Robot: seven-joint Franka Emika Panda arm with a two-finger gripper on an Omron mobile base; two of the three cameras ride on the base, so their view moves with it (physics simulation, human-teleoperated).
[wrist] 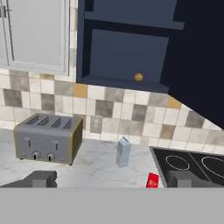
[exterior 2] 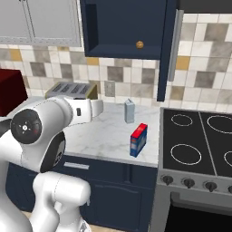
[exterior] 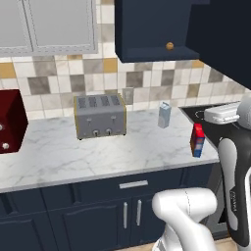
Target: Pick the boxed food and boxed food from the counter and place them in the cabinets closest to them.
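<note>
The jaws (wrist: 109,179) are standing released at full spread, touching nothing, hovering well above the desk (exterior: 98,157). The blue-and-red boxed food (exterior 2: 138,139) is sitting upright near the desk's front edge beside the stove (exterior 2: 199,145). It looks light, stiff cardboard; pinching its two broad faces should be safest.

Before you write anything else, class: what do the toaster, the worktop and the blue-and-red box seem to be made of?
Toaster: likely brushed metal, grey and matte, with slightly brassy edges.
Worktop: looks like polished marble, white with grey veins; it could be an imitation.
Blue-and-red box: probably printed cardboard, with flat faces and sharp corners.
</note>
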